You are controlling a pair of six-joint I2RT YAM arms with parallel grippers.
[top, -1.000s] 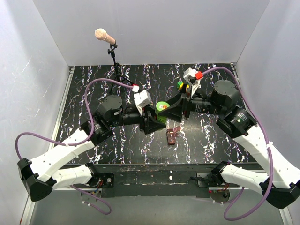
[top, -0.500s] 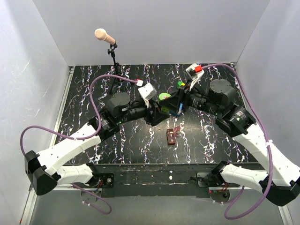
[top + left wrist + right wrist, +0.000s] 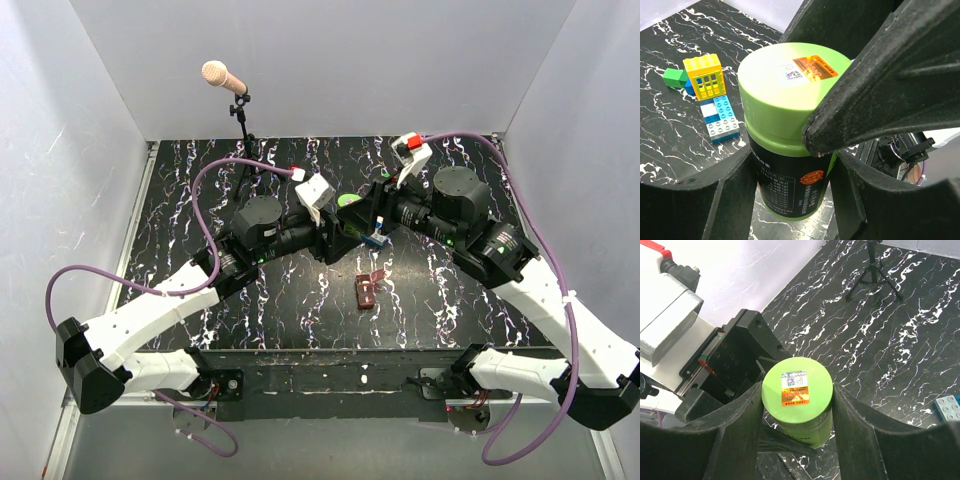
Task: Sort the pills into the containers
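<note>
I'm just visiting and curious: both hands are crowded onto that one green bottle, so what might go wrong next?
The left hand grips the green bottle while the right hand pinches its lid. If a twist slips, the bottle could tip or drop. The toy bricks lie on the table well below it and could get hit if it fell.

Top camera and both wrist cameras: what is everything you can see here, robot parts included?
green bottle: one, green cap over a dark labelled body, held above mid-table between both grippers
box: one, dark red-brown, flap apparently open, on the table nearer the arm bases
toy brick stack: one, yellow, blue and pale grey, lying on the table well below the bottle
small block: one, green, by the stack's yellow end
microphone: one, peach head on a black tripod, far side, left
table: one, black with white veins
arms: two, white and black
left gripper: one, black, shut on the bottle's body
right gripper: one, black, shut on its cap
</note>
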